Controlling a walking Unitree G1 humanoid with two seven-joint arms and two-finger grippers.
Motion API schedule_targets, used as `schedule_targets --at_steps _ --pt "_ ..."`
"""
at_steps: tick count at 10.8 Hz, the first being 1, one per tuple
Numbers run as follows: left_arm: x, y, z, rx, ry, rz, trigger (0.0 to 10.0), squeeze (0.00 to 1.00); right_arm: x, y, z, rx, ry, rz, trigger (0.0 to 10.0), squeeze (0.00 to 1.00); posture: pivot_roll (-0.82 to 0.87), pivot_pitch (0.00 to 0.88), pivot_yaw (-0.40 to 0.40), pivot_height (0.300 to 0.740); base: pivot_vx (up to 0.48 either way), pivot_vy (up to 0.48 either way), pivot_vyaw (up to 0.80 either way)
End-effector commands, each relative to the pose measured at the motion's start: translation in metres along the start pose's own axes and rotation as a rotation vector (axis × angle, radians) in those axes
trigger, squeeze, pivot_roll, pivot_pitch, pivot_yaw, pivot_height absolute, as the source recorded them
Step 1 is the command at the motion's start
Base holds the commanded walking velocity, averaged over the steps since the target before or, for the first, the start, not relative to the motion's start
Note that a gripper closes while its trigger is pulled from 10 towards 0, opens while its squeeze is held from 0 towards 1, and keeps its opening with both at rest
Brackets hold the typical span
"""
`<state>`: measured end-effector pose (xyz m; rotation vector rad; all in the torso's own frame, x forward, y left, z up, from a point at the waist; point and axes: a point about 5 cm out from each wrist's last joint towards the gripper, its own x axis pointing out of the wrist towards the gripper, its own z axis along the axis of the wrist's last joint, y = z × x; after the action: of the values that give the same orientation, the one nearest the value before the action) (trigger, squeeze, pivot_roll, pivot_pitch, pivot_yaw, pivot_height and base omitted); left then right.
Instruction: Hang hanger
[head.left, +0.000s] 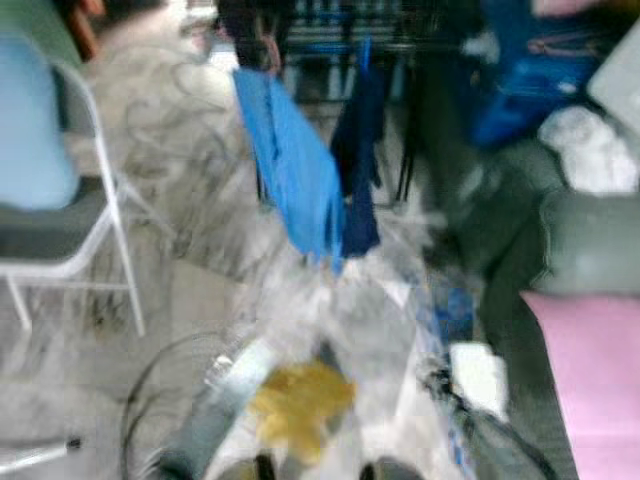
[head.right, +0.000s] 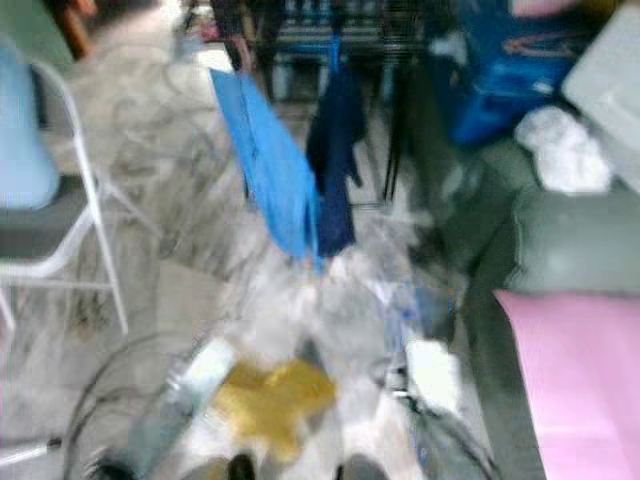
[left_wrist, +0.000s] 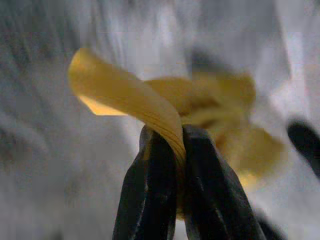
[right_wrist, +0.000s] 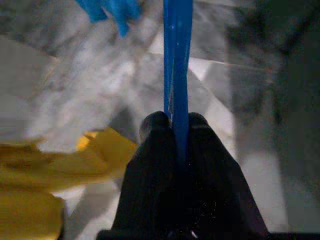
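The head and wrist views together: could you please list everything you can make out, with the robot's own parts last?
Yellow cloth: one, yellow, pinched in the left gripper.
Blue hanger: one, blue, clamped in the right gripper.
Blue garment: one, bright blue, hanging on the dark rack ahead.
Navy garment: one, dark blue, beside it.
Folding chair: one, white frame, left.
Pink sheet: one, pink, right.
Left gripper: black fingers, shut.
Right gripper: black fingers, shut.

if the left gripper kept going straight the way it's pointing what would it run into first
Probably only the pale marble floor. The left gripper is shut on the yellow cloth, which bunches just ahead of its fingers; beyond that the blur makes depth uncertain.
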<state>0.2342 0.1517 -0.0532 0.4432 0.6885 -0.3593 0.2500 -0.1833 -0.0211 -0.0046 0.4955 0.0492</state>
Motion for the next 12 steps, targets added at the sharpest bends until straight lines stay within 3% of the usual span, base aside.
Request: schedule_targets --at_steps 1,3,4,6,10,12 --pt "-0.003 0.000 -0.013 -0.039 0.061 0.014 10.0 0.00 -0.001 0.004 -0.018 0.007 0.087 0.016 10.0 0.00 -0.07 0.118 -0.028 0.740 0.000 0.000 0.00" --pt "-0.006 -0.002 -0.025 -0.034 0.115 0.022 10.0 0.00 -0.001 0.012 -0.031 0.004 0.174 0.043 10.0 0.00 -0.06 0.100 -0.031 0.740 0.000 0.000 0.00" --pt "-0.009 -0.008 -0.034 0.011 0.151 -0.003 10.0 0.00 -0.004 0.020 -0.044 -0.012 0.245 0.070 10.0 0.00 -0.06 0.085 -0.022 0.740 0.000 0.000 0.00" --pt "-0.007 -0.014 -0.030 0.027 0.162 -0.031 10.0 0.00 -0.005 0.015 -0.047 0.036 0.246 0.015 10.0 0.00 -0.11 0.092 0.031 0.740 0.000 0.000 0.00" --pt "-0.004 -0.034 -0.024 0.155 0.164 -0.132 10.0 0.00 -0.024 0.006 -0.073 0.116 0.284 -0.074 10.0 0.00 -0.18 0.136 0.081 0.740 -0.276 0.323 0.00" --pt "-0.004 -0.039 -0.024 0.200 0.172 -0.138 10.0 0.00 -0.027 0.008 -0.078 0.064 0.305 -0.050 10.0 0.00 -0.18 0.122 0.092 0.740 -0.264 0.403 0.00"
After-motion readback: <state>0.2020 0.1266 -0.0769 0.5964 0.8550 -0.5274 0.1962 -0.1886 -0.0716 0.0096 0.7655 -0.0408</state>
